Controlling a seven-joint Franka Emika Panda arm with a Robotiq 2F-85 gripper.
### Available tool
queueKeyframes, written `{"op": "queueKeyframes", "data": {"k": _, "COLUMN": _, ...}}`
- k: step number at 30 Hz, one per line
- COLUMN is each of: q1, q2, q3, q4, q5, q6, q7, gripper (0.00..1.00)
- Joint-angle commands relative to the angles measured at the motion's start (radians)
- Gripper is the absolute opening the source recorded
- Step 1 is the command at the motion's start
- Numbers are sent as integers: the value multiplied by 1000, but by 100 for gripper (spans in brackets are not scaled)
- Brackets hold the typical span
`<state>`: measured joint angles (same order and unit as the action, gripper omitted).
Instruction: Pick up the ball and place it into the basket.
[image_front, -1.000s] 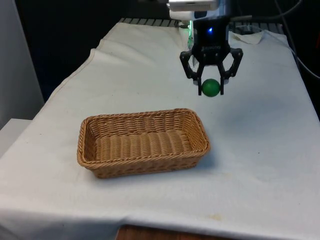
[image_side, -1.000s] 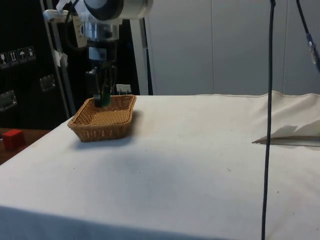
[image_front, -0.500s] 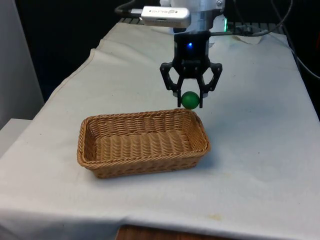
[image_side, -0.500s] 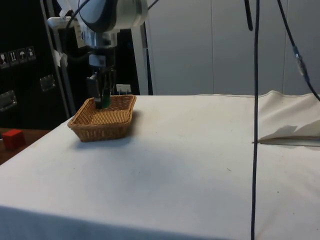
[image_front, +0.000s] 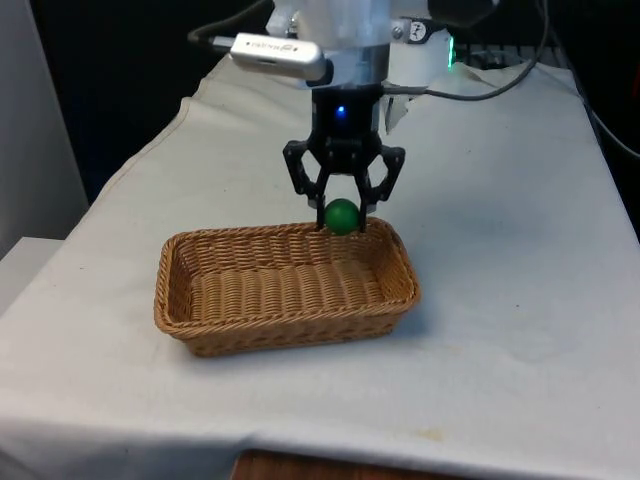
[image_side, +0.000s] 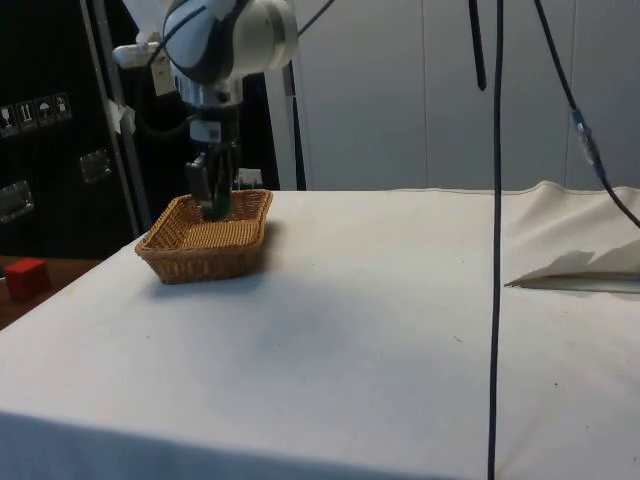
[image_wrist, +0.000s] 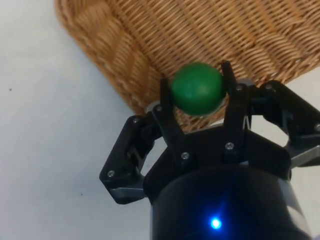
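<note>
I see the bench (image_front: 520, 300) under its white cloth, with the oblong wicker basket (image_front: 285, 285) sitting near the front view's left of centre. My hand (image_front: 343, 222) hangs over the basket's far rim, towards its corner on the front view's right. Its 2 fingers (image_wrist: 166, 107) are closed against either side of the green ball (image_front: 342, 215), which is held clear above the weave, touching neither rim nor floor.

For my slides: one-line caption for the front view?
Gripper holding green ball above the far rim of the wicker basket.
</note>
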<state>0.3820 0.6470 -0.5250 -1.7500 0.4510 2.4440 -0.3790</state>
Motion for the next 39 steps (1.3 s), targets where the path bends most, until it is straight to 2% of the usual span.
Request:
{"op": "queueKeyframes", "data": {"k": 1, "q1": -10, "q2": 12, "q3": 6, "q4": 7, "q5": 13, "q6": 13, "q7": -11, "gripper": 2}}
{"op": "queueKeyframes", "data": {"k": 4, "q1": -12, "q2": 27, "q3": 0, "q4": 6, "q5": 27, "q6": 28, "q7": -21, "gripper": 2}}
{"op": "queueKeyframes", "data": {"k": 5, "q1": -3, "q2": 28, "q3": -10, "q4": 2, "q5": 24, "q6": 24, "q7": -16, "gripper": 2}}
{"op": "queueKeyframes", "data": {"k": 6, "q1": -14, "q2": 37, "q3": -3, "q4": 6, "q5": 37, "q6": 37, "q7": -28, "gripper": 2}}
{"op": "queueKeyframes", "data": {"k": 13, "q1": -18, "q2": 81, "q3": -11, "q4": 7, "q5": 82, "q6": 75, "q7": -51, "gripper": 2}}
{"op": "queueKeyframes", "data": {"k": 14, "q1": -9, "q2": 77, "q3": -21, "q4": 2, "q5": 76, "q6": 66, "q7": -44, "gripper": 2}}
{"op": "queueKeyframes", "data": {"k": 15, "q1": -18, "q2": 86, "q3": -11, "q4": 7, "q5": 89, "q6": 81, "q7": -54, "gripper": 2}}
{"op": "queueKeyframes", "data": {"k": 21, "q1": -19, "q2": 125, "q3": -12, "q4": 14, "q5": 123, "q6": 109, "q7": -59, "gripper": 2}}
{"op": "queueKeyframes", "data": {"k": 22, "q1": -19, "q2": 130, "q3": -13, "q4": 17, "q5": 125, "q6": 110, "q7": -59, "gripper": 2}}
{"op": "queueKeyframes", "data": {"k": 23, "q1": -10, "q2": 125, "q3": -21, "q4": 7, "q5": 117, "q6": 107, "q7": -53, "gripper": 2}}
{"op": "queueKeyframes", "data": {"k": 24, "q1": -19, "q2": 133, "q3": -13, "q4": 20, "q5": 126, "q6": 109, "q7": -59, "gripper": 2}}
{"op": "queueKeyframes", "data": {"k": 28, "q1": -18, "q2": 137, "q3": -17, "q4": 24, "q5": 130, "q6": 104, "q7": -59, "gripper": 2}}
{"op": "queueKeyframes", "data": {"k": 32, "q1": -11, "q2": 138, "q3": -23, "q4": 21, "q5": 124, "q6": 107, "q7": -53, "gripper": 2}}
{"op": "queueKeyframes", "data": {"k": 33, "q1": -14, "q2": 138, "q3": -20, "q4": 22, "q5": 127, "q6": 106, "q7": -56, "gripper": 2}}
{"op": "queueKeyframes", "data": {"k": 34, "q1": -14, "q2": 138, "q3": -21, "q4": 22, "q5": 127, "q6": 106, "q7": -56, "gripper": 6}}
{"op": "queueKeyframes", "data": {"k": 35, "q1": -13, "q2": 138, "q3": -21, "q4": 22, "q5": 126, "q6": 106, "q7": -55, "gripper": 21}}
{"op": "queueKeyframes", "data": {"k": 39, "q1": -12, "q2": 138, "q3": -22, "q4": 21, "q5": 125, "q6": 107, "q7": -54, "gripper": 55}}
